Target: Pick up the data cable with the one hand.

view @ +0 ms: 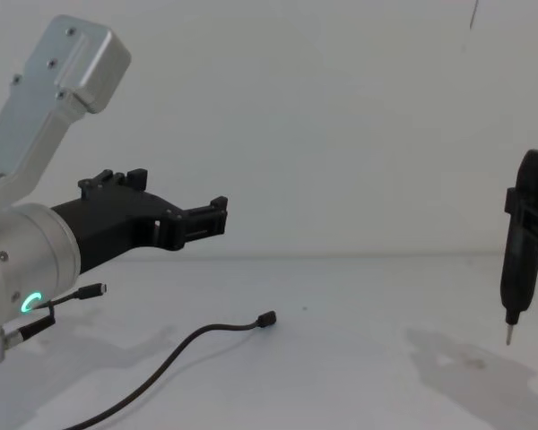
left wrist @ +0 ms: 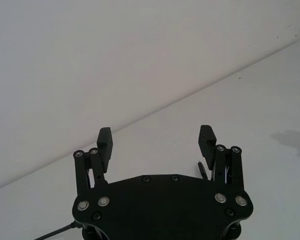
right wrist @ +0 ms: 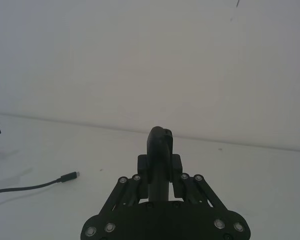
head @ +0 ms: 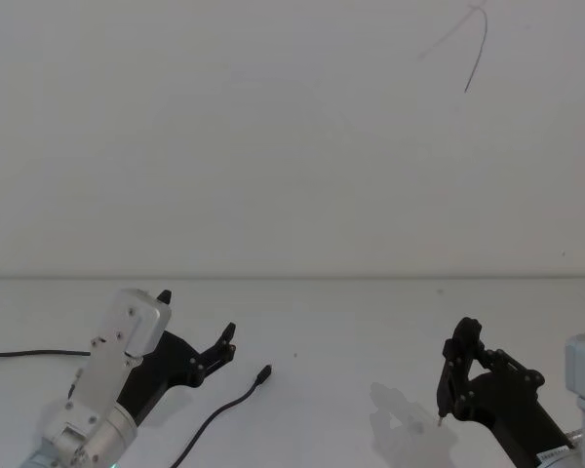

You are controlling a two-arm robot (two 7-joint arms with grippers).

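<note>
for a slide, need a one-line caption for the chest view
Open black two-jawed left tool hovers near a long black data cable; right tool holds a slim black pen-like probe.

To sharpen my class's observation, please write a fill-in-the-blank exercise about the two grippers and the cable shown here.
1. The left gripper hovers with its jaws ____.
2. The data cable lies on the ____, held by neither gripper.
3. The right gripper holds a slim pen-like tool whose metal tip points ____.
4. The cable's plug lies nearer the ____ gripper.
Missing words: open; table; down; left.
</note>
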